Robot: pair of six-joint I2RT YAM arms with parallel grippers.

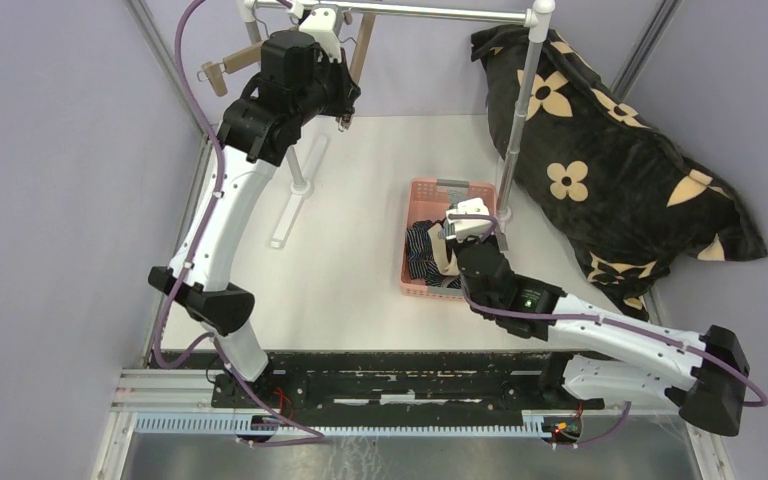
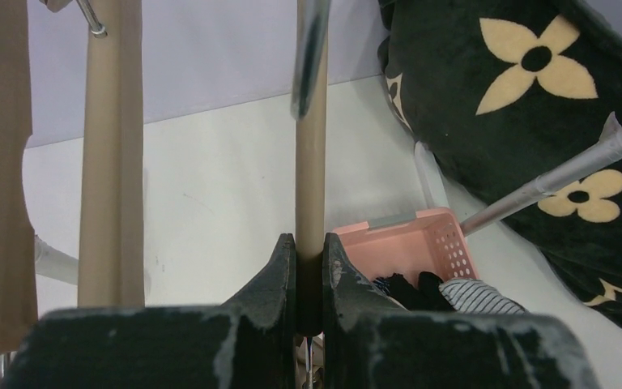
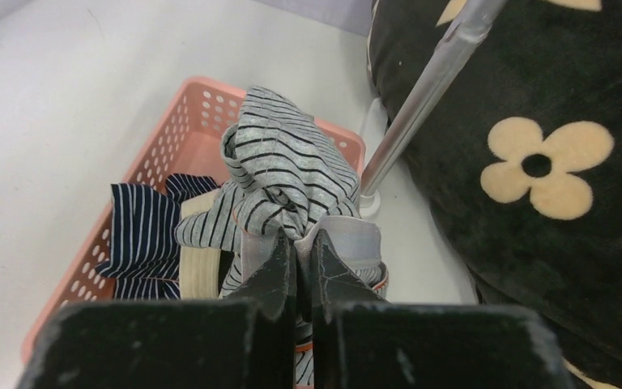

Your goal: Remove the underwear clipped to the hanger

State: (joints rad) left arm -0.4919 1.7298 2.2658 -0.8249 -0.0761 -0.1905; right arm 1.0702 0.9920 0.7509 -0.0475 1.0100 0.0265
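My left gripper (image 1: pixel 344 118) is up by the rail, shut on a beige bar of the hanger (image 2: pixel 311 178); in the left wrist view the jaws (image 2: pixel 310 247) pinch that bar. No cloth shows on the hanger. My right gripper (image 1: pixel 450 245) is over the pink basket (image 1: pixel 430 188), shut on the grey-and-white striped underwear (image 3: pixel 287 170), held bunched above the basket (image 3: pixel 186 121). In the basket lie the navy striped underwear (image 3: pixel 142 231) and the black underwear, of which the beige waistband (image 3: pixel 197 271) shows.
A metal rail (image 1: pixel 430 12) runs along the back on a post (image 1: pixel 520 110) beside the basket. A big black flower-print cushion (image 1: pixel 600 150) lies at the right. The rack's left foot (image 1: pixel 295 200) stands on the white table.
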